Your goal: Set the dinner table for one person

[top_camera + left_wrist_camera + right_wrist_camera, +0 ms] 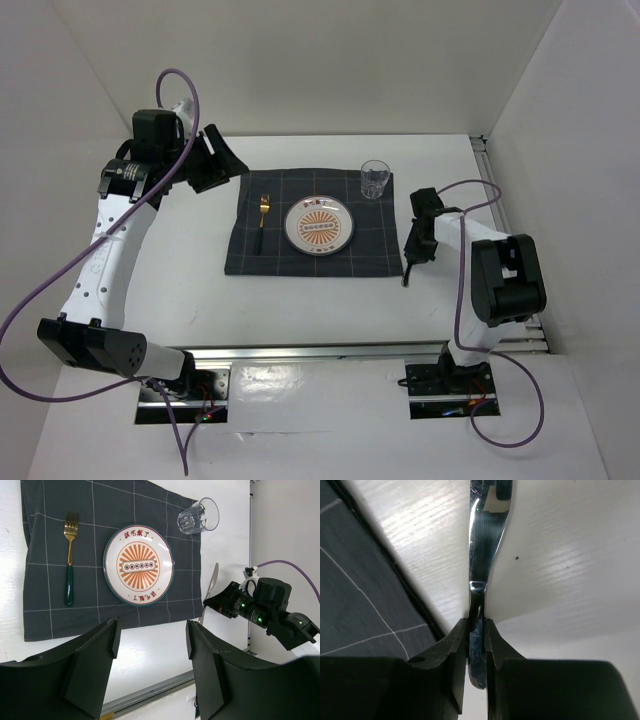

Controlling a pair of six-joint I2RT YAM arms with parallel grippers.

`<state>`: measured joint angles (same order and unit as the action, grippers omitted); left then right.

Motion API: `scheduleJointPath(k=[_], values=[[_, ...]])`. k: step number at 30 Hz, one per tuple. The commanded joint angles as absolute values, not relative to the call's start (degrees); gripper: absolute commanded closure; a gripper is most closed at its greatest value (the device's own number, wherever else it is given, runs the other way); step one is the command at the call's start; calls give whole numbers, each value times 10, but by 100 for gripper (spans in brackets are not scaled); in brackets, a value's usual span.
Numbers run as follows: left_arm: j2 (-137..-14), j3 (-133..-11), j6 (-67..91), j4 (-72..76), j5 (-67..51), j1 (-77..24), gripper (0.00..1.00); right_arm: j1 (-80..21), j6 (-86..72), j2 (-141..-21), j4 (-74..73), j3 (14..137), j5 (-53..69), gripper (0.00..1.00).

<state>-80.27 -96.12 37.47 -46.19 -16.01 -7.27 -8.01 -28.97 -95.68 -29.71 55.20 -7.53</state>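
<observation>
Down at the near edge of the table (pixel 300 310) sit the two arm bases, and the action is on the right. The right gripper (pixel 476 630) has its jaws closed tight on a knife (pixel 482 555), pads pressed to either side of the slim metal. The knife runs near to far along the bare white table, just outside the right edge of the dark checked mat (pixel 370 250), not on the cloth. Whether it is resting on the table or a touch above it, I can't tell.

On to the mat, in the middle of the table. The fork (pixel 262 222) lies along its left side, tines pointing far. The plate (pixel 319 226) sits in the centre, apart from the fork. At the far right corner stands the glass (pixel 375 180), upright and empty.

Out past the mat's far left corner, the left gripper (pixel 152 630) hangs high, jaws wide apart with nothing between them.

By my reckoning this setting is nearly done. Fork, plate and glass look placed, and the knife is the piece in hand. What's left is to let it go beside the plate and pull the arm clear.
</observation>
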Motion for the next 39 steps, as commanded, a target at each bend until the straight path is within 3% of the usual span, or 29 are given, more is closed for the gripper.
scheduleJointPath(k=[1, 14, 23, 39], values=[[-794, -960, 360, -444, -171, -69, 29, -83, -293, -925, -331, 570, -113, 99], [-794, -960, 360, -444, -171, -69, 29, -110, -215, -893, -419, 682, -66, 100], [-794, -960, 360, -444, -171, -69, 29, -180, -214, -986, -421, 781, -59, 100], [-772, -960, 360, -460, -142, -64, 29, -197, -173, -1130, -398, 863, -47, 100]])
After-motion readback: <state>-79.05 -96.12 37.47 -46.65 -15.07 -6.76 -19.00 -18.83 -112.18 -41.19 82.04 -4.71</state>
